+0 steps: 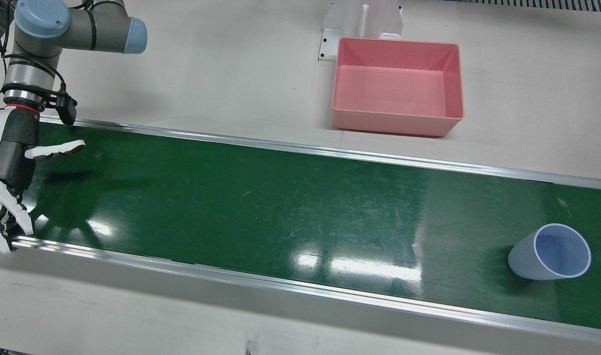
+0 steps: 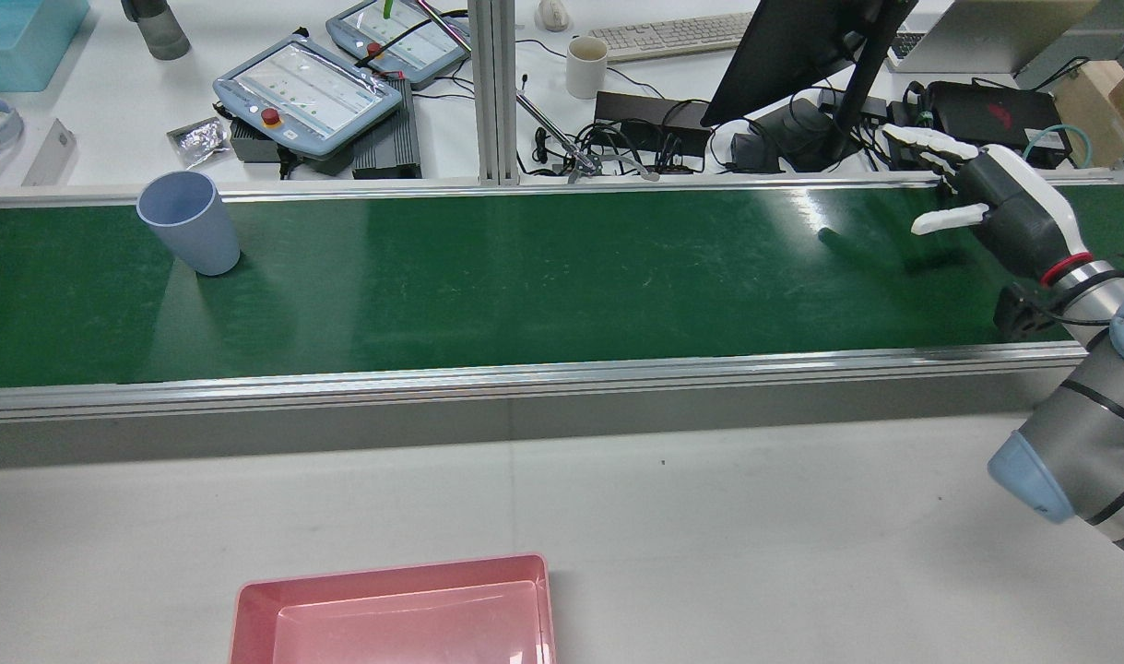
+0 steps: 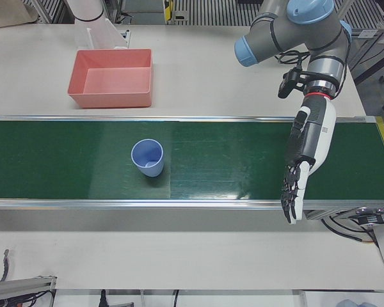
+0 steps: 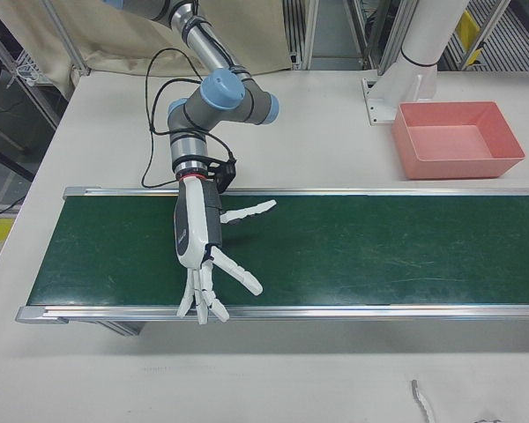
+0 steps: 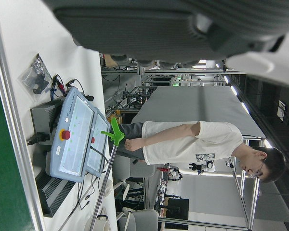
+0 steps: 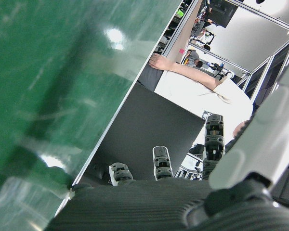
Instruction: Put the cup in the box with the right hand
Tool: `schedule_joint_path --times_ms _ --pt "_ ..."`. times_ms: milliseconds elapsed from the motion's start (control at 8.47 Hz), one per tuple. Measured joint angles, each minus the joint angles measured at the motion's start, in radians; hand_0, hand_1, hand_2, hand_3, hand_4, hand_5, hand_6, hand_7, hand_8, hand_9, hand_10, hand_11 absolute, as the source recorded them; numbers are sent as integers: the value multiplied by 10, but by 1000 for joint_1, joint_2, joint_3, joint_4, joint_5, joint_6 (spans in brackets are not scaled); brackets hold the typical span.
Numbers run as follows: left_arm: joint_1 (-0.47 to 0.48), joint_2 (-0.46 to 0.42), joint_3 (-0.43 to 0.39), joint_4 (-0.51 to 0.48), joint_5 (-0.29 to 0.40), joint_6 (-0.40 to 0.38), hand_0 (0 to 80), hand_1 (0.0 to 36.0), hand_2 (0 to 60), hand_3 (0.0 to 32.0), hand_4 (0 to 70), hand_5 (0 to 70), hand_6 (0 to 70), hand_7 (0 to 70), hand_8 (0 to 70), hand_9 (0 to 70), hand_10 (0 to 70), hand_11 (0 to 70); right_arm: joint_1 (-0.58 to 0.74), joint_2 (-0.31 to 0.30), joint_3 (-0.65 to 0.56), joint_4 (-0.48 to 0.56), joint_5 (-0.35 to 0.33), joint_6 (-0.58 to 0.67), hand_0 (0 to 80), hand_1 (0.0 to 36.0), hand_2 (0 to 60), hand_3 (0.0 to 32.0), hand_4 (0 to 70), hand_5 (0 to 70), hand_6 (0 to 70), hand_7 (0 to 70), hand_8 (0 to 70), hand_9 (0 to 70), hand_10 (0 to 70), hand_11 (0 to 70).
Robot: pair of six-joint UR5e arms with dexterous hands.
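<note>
A pale blue cup point(image 1: 551, 252) stands upright on the green belt point(image 1: 241, 207), with nothing touching it. It also shows in the rear view as the cup point(image 2: 191, 224) at the far left, and left of centre as the cup point(image 3: 148, 157). The pink box point(image 1: 398, 86) sits empty on the white table behind the belt. My right hand point(image 1: 12, 165) is open over the opposite end of the belt, fingers spread, far from the cup; it shows again as the right hand point(image 4: 203, 247) and the right hand point(image 2: 995, 198). My left hand point(image 3: 306, 157) hangs open over the belt, to the right of the cup.
Aluminium rails point(image 1: 280, 145) run along both sides of the belt. A white pedestal point(image 1: 362, 22) stands beside the box. Beyond the belt are teach pendants point(image 2: 308, 92), a mug point(image 2: 585, 66), a monitor point(image 2: 801, 46) and cables. A person point(image 5: 192, 139) stands at that desk.
</note>
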Motion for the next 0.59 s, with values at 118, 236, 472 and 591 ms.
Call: schedule_joint_path --times_ms 118,236,472,591 --pt "0 0 0 0 0 0 0 0 0 0 0 0 0 0 0 0 0 0 -1 -1 0 0 0 -3 442 0 0 320 161 6 0 237 18 85 0 0" --pt "0 0 0 0 0 0 0 0 0 0 0 0 0 0 0 0 0 0 -2 -1 1 -1 0 -5 443 0 0 320 166 6 0 235 19 86 0 0" --pt "0 0 0 -1 0 0 0 0 0 0 0 0 0 0 0 0 0 0 -5 -1 1 -1 0 -7 444 0 0 320 175 6 0 235 19 86 0 0" --pt "0 0 0 -1 0 0 0 0 0 0 0 0 0 0 0 0 0 0 -6 -2 1 -1 0 -7 445 0 0 320 166 6 0 234 18 85 0 0"
